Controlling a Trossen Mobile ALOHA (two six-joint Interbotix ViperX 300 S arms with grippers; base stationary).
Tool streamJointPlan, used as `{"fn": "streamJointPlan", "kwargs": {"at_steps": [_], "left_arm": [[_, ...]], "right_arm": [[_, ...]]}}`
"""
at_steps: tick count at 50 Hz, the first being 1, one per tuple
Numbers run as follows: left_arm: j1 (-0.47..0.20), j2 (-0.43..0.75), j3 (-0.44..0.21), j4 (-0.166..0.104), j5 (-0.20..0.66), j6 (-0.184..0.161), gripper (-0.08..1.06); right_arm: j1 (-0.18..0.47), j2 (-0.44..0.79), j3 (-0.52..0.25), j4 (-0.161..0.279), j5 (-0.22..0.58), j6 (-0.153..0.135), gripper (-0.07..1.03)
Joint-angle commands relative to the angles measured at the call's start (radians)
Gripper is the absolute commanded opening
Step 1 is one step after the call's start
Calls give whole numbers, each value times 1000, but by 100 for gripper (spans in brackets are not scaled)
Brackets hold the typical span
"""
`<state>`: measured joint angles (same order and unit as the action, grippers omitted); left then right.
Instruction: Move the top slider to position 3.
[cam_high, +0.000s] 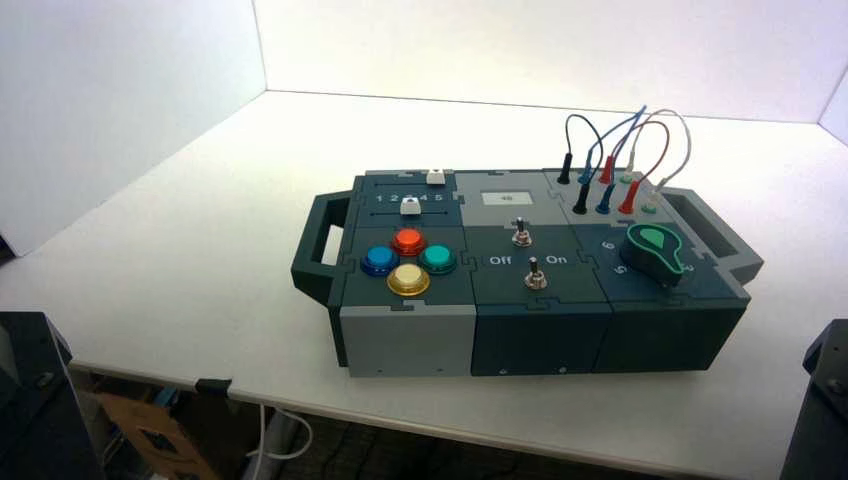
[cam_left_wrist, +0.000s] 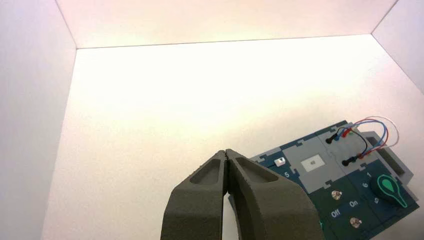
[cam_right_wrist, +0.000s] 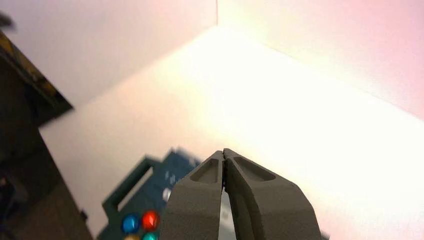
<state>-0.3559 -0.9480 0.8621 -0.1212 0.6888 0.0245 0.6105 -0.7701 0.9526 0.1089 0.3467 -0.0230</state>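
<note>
Top slider: you have its white knob (cam_high: 435, 177) at the box's far left, beyond the number row; the left wrist view shows it near the 5 (cam_left_wrist: 286, 175).
3 (cam_high: 408, 198): between your two slider knobs.
Left claw (cam_left_wrist: 226, 151): your tips are together, apart from the box (cam_high: 540, 270).
Right claw (cam_right_wrist: 224, 151): your tips are together, also clear of the box.
Bench (cam_high: 180, 280): beneath your box.

Before you, the box (cam_high: 540, 340) sits on the worktop (cam_high: 190, 210), with two sliders (cam_high: 410, 206) at its far left, one behind the other, and four push buttons (cam_high: 408, 280) in front of them. Between these and the dial knob (cam_high: 652, 252) at right, you have two toggle switches (cam_high: 535, 275), the display (cam_high: 507, 198) behind them; wires (cam_high: 665, 140) rise behind the knob.
</note>
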Motion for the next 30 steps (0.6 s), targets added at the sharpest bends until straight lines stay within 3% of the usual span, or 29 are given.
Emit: {"fn": "streamJointPlan", "kwargs": {"at_steps": [1, 7, 15, 30], "left_arm": [[2, 29, -32, -3, -11, -9, -3], [2, 37, -23, 3, -21, 5, -3], [2, 48, -14, 3, -23, 11, -3], [2, 41, 11, 3, -28, 12, -3]], "right_arm": [[2, 67, 12, 26, 15, 3, -2], [0, 155, 37, 37, -3, 5, -2], [5, 288, 38, 83, -61, 2, -2], [38, 558, -100, 84, -81, -11, -2]]}}
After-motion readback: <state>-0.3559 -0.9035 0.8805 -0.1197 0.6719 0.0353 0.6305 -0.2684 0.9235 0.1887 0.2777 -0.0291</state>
